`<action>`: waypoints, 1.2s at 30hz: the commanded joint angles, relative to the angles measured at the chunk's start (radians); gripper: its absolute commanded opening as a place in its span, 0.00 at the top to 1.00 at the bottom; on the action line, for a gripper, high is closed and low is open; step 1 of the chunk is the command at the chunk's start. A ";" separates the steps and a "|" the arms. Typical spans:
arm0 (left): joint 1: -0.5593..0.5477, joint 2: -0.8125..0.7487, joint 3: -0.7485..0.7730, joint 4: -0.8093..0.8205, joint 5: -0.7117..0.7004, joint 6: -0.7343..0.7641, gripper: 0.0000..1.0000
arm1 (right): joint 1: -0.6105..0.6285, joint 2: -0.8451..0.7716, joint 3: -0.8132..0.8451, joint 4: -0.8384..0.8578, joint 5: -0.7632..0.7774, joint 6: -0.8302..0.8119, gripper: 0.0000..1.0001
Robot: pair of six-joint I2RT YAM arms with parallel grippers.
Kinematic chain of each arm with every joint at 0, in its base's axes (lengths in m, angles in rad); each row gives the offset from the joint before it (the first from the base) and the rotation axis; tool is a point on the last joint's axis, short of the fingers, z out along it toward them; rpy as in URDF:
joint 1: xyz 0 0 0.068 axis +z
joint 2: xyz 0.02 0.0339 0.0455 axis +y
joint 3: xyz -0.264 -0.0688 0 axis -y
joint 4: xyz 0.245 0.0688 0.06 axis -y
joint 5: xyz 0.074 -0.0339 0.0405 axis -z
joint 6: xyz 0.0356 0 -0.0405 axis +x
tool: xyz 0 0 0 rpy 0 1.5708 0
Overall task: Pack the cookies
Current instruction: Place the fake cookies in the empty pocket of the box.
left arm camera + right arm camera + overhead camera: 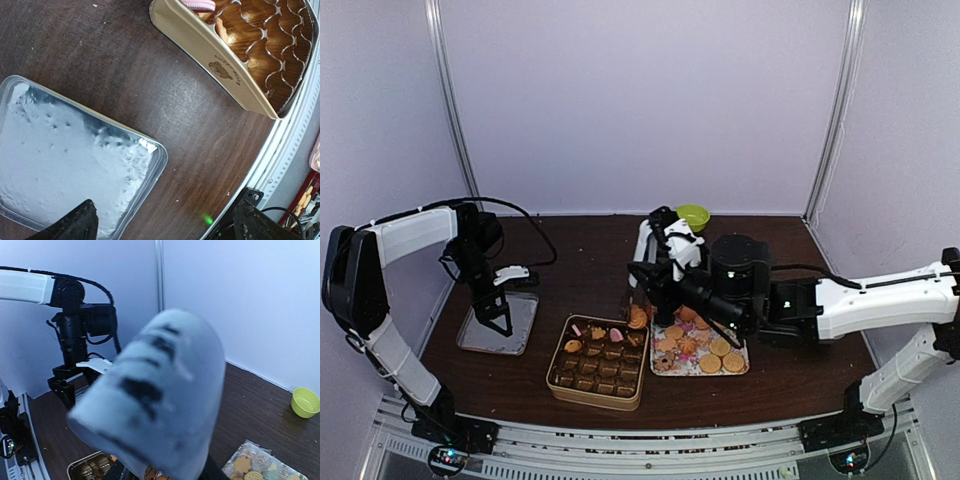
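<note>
Right of the cookie tin [595, 395]: most cookies [710, 362] on patterned tray [686, 371] | few in tin's far paper cups [605, 375], most unfilled, early stage | right gripper [645, 290] over tin's far-right corner, grip unclear | left gripper [500, 322] fingers spread, over clear lid [520, 310] left of tin

Cookies [710, 355] lie just right of a tin [590, 397] on the bench [775, 385]; left fingers [503, 322] hang over a tray [525, 312].
</note>
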State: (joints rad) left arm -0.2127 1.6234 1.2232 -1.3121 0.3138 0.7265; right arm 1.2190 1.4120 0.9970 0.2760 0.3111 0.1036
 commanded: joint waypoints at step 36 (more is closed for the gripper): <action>0.007 -0.023 -0.007 -0.009 0.004 0.002 0.02 | 0.019 0.422 0.302 0.097 -0.203 -0.018 0.61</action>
State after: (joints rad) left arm -0.2127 1.6222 1.2209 -1.3136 0.3096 0.7265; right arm 1.2434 1.8297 1.2896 0.3191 0.0868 0.0776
